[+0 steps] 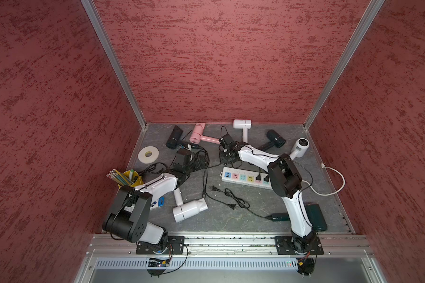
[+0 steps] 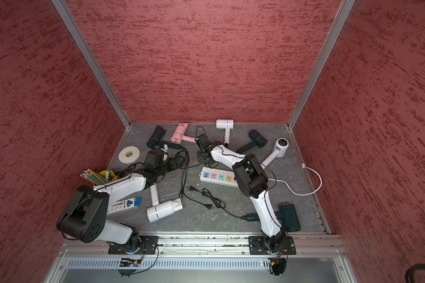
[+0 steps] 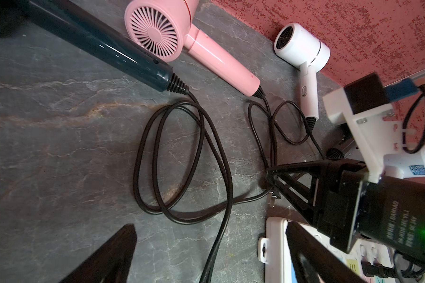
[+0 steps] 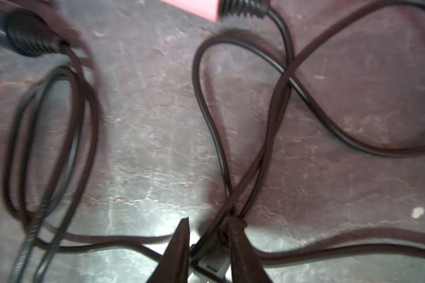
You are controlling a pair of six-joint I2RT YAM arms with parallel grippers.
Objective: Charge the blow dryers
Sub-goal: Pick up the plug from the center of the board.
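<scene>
Two plugs [image 1: 258,177] are seated in the power strip [image 1: 241,180]; the other blow dryers [image 1: 189,210] await connection. Right pincer [image 4: 209,247] is part open at a loose plug [image 4: 210,262] on the counter [image 1: 231,220]; left pincer [image 3: 211,227] stands open.

Seven blow dryers [image 1: 242,124] [image 1: 301,146] [image 1: 189,210] [image 1: 197,134] [image 1: 173,137] [image 1: 276,139] [image 1: 317,216]: three white, one pink, two black, one dark green. One power strip [image 1: 241,177], one tape roll [image 1: 142,155], one pencil cup [image 1: 136,182], one box [image 2: 124,204].

Both top views overlook the whole table [image 1: 231,220]; wrist views sit close above cords [image 3: 215,250].
</scene>
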